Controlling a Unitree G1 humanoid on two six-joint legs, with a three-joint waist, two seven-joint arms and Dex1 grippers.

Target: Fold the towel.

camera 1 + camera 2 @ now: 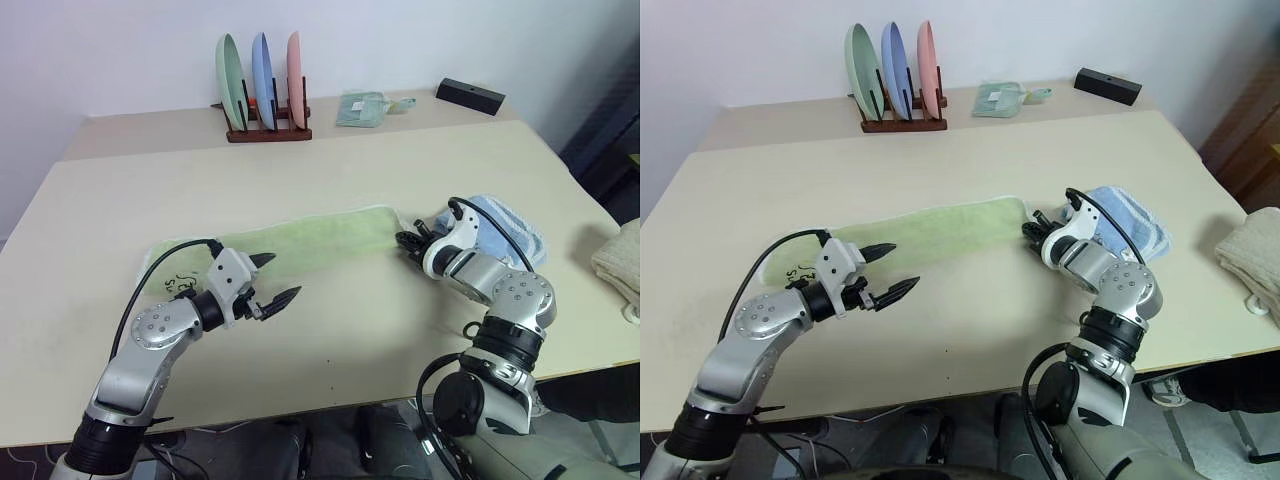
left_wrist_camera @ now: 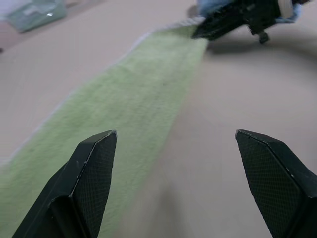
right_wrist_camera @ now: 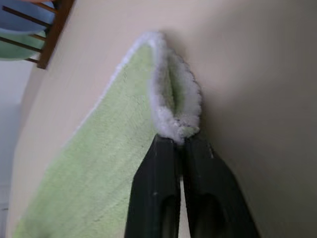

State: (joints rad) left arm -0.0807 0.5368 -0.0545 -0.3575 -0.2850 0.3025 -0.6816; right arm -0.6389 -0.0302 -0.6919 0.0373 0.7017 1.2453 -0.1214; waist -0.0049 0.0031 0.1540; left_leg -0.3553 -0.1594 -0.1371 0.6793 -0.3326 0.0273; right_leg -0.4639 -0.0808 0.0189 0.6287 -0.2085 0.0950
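We see the bench [image 1: 330, 150], a pale beige top. The towel [image 1: 300, 243], light green terry with white edging, lies flat in a long folded strip across the middle of the bench, one end toward the bench's left edge and the other toward the right. A small dark embroidered mark [image 1: 178, 286] sits at the left end.

Near the right edge, a light blue towel [image 1: 505, 228] lies bunched, just beside the green strip's right end. A beige folded cloth [image 1: 620, 262] overhangs the right edge.

At the far edge stand a wooden rack [image 1: 265, 128] holding three upright plates, a small pale teal plastic item, and a black block [image 1: 470, 95].

The right gripper [image 3: 179, 144] has its fingers pressed together, pinching the white-edged right end of the towel. The left gripper [image 1: 274, 282] hangs over the strip's near edge toward its left end, fingers spread wide and holding nothing.
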